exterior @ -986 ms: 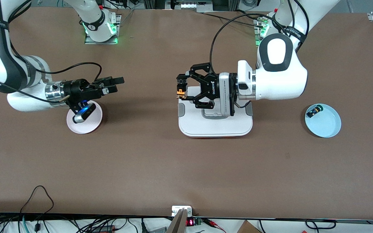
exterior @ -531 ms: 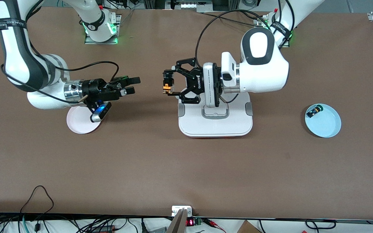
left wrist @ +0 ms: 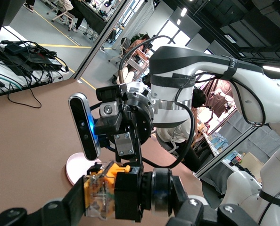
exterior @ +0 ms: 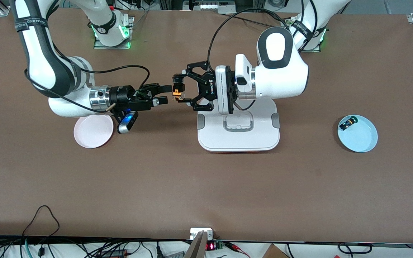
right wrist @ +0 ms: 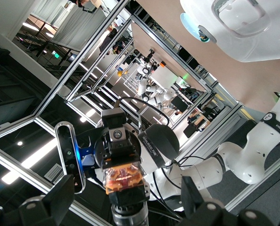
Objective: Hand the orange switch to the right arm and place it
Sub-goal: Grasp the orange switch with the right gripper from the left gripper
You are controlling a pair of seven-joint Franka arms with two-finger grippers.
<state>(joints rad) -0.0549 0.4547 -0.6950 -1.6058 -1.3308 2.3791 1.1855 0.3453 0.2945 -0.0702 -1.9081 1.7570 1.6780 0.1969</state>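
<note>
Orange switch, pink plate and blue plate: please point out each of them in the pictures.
orange switch (exterior: 175, 94), front view, on its orange body between the left tool's fingers.
pink plate (exterior: 91, 133), front view, on its bare inner surface.
blue plate (exterior: 362, 138), front view, on its bare inner surface.

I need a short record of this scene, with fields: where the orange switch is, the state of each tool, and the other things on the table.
orange switch: held in the air by the left tool, above bare table beside the white tray
left tool: shut on the orange switch
right tool: open, fingers level with the switch, not closed on it
handover: not yet done
white tray: middle of the table
pink plate: toward the right arm's end
blue plate: toward the left arm's end, holds a green-capped switch
</note>
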